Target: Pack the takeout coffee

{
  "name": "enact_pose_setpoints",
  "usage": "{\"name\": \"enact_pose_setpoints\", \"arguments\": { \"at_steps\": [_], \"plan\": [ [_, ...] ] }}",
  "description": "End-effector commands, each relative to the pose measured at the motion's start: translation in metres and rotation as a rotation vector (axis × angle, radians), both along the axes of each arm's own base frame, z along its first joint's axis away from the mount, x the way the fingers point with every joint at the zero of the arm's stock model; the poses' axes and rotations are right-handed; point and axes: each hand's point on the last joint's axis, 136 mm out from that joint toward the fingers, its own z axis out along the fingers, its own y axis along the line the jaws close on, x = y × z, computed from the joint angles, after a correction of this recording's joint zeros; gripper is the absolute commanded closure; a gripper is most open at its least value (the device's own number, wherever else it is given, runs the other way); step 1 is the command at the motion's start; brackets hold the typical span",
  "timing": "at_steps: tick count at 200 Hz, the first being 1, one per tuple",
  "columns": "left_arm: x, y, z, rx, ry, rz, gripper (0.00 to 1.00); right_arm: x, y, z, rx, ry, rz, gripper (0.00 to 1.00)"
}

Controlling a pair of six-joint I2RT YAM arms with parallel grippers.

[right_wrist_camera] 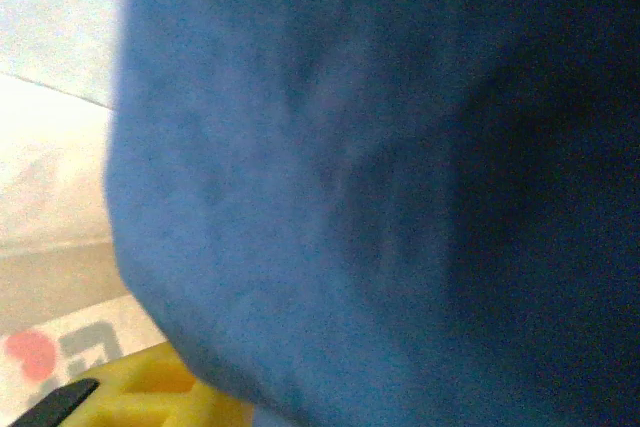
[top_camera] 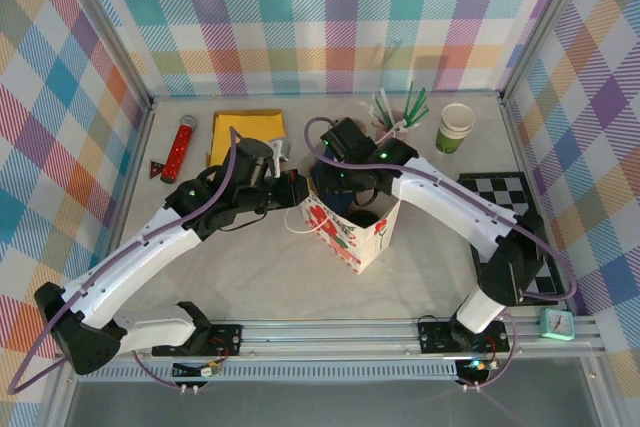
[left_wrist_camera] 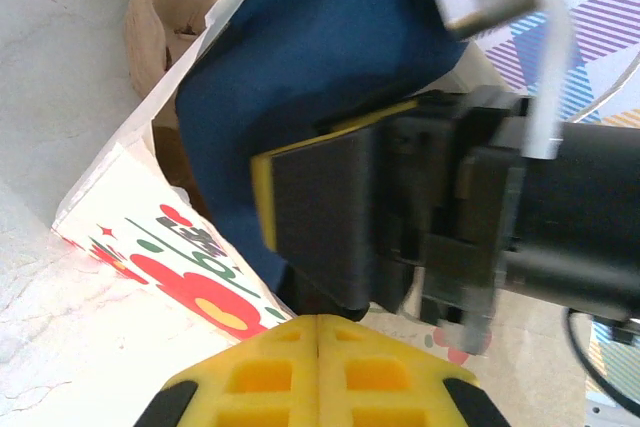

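Takeout coffee (top_camera: 366, 219) apparently down inside the flowered gift bag (top_camera: 352, 245), judged from a dark round patch like a lid in the bag mouth; cup body hidden, so not certain. Right pincer (top_camera: 345, 190) reaching into that mouth from behind, a blue surface (left_wrist_camera: 330, 57) close around it in both wrist views; its fingers part shut. Left pincer (left_wrist_camera: 318, 335) closed tight, yellow fingers pinching the bag's left rim.

Risks, as a judgement: could drag the light paper bag over on lifting out, a finger catching rim or inner wall; could leave the cup askew and spilling if let go tilted or short of the bottom; could snag the white cord handle (top_camera: 300, 228).

Pale, faintly marbled tabletop (top_camera: 250, 277), smooth, probably slippery under paper. Pastel plaid walls (top_camera: 330, 17) on three sides, metal rail (top_camera: 330, 330) along the near edge. Spare green-and-white cup (top_camera: 455, 129), yellow envelope (top_camera: 247, 133) and chequered mat (top_camera: 505, 190) well apart from the bag.
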Motion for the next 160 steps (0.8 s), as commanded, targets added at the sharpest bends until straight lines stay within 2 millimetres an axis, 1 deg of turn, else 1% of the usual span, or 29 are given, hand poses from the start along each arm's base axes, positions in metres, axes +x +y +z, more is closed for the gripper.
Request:
{"name": "enact_pose_setpoints", "arguments": {
  "at_steps": [1,12,26,37,56,68,91,124,144,160],
  "plan": [
    [-0.006,-0.003,0.012,-0.052,-0.016,-0.025,1.0,0.002,0.014,-0.014,0.023,0.029,0.021,0.61],
    [-0.007,-0.004,0.014,-0.063,-0.018,-0.031,1.0,0.004,0.016,-0.013,0.025,0.024,0.024,0.61],
    [-0.007,-0.004,0.015,-0.065,-0.018,-0.03,1.0,0.005,0.017,-0.009,0.026,0.014,0.027,0.58],
    [-0.006,-0.003,0.015,-0.064,-0.019,-0.025,1.0,0.005,0.016,-0.004,0.024,0.008,0.031,0.54],
    [-0.006,-0.002,0.016,-0.061,-0.023,-0.018,1.0,0.002,0.014,0.011,0.031,-0.006,0.042,0.46],
    [-0.005,-0.001,0.015,-0.055,-0.023,-0.011,1.0,-0.002,0.011,0.023,0.041,-0.019,0.047,0.41],
    [-0.004,0.0,0.015,-0.052,-0.026,-0.003,1.0,-0.01,0.006,0.048,0.068,-0.052,0.059,0.37],
    [-0.002,0.0,0.016,-0.045,-0.027,0.0,0.98,-0.02,-0.006,0.09,0.12,-0.12,0.07,0.35],
    [-0.001,-0.001,0.016,-0.045,-0.027,0.002,0.97,-0.019,-0.014,0.109,0.126,-0.177,0.057,0.34],
    [0.0,-0.002,0.016,-0.047,-0.027,0.001,0.97,-0.012,-0.021,0.12,0.112,-0.225,0.033,0.34]
  ]
}}
